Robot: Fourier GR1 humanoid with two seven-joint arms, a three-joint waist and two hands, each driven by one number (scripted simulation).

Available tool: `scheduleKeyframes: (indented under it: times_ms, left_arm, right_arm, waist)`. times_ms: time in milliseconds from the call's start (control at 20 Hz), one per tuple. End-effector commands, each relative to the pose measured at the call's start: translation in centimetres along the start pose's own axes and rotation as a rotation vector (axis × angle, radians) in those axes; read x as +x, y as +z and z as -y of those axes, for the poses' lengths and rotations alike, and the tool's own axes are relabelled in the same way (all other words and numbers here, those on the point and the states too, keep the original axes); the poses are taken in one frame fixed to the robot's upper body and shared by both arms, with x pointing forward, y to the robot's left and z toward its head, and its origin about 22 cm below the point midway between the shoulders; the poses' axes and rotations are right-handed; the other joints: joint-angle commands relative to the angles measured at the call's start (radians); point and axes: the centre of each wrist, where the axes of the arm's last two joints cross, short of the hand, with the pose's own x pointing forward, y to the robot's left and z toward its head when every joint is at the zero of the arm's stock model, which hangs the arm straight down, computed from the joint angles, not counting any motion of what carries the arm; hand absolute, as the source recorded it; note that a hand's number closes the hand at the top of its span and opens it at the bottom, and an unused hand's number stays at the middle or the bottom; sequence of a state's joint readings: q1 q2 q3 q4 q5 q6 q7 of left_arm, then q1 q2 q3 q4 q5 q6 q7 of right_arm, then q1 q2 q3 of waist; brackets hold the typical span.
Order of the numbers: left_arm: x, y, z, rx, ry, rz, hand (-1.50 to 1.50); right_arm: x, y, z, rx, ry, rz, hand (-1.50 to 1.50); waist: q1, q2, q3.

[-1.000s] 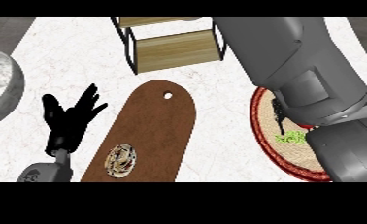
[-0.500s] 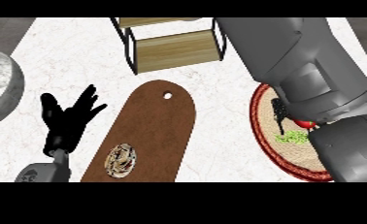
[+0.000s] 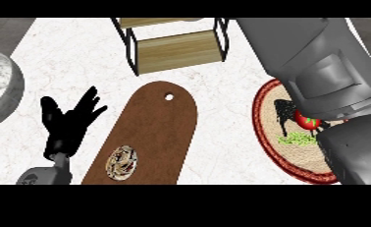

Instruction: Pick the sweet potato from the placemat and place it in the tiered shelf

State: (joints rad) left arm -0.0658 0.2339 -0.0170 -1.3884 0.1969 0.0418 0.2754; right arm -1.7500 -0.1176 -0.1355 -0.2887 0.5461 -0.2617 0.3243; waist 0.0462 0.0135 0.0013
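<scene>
On the white marble tabletop (image 3: 217,103), the round red-rimmed woven placemat (image 3: 270,123) lies under the right forearm, which hides the sweet potato and right hand's fingers; left hand (image 3: 69,123) rests open, empty. Wooden tiered shelf (image 3: 177,49) stands beyond.

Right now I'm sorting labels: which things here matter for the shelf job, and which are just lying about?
Job: placemat, shelf; the sweet potato is not in sight.
Lying about: board, round patterned thing on it, grey dish.
</scene>
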Motion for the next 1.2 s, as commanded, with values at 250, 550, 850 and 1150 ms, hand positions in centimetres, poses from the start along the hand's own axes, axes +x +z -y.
scheduleKeyframes:
  times_ms: [250,550,850,1150]
  left_arm:
    - [0.3,-1.3,-0.7,0.025,-0.005,-0.029,0.00]
    - [-0.9,0.0,-0.3,0.014,-0.004,-0.054,0.00]
    - [-1.7,0.0,0.2,0.030,0.007,-0.048,0.00]
    - [-0.7,0.3,-1.4,0.039,0.018,-0.060,0.00]
  right_arm:
    - [0.5,-0.4,2.0,-0.059,-0.372,-0.037,-1.50]
    - [-0.6,-1.3,6.2,-0.229,-0.489,-0.093,-1.50]
    - [-5.1,-2.0,8.3,-0.420,-0.452,-0.161,-1.50]
    - [-7.9,-1.9,15.6,-0.507,-0.566,-0.223,-1.50]
  waist:
    - [-0.008,0.005,-0.003]
    - [-0.010,-0.002,-0.003]
    - [-0.018,-0.001,-0.002]
    - [-0.035,-0.009,-0.001]
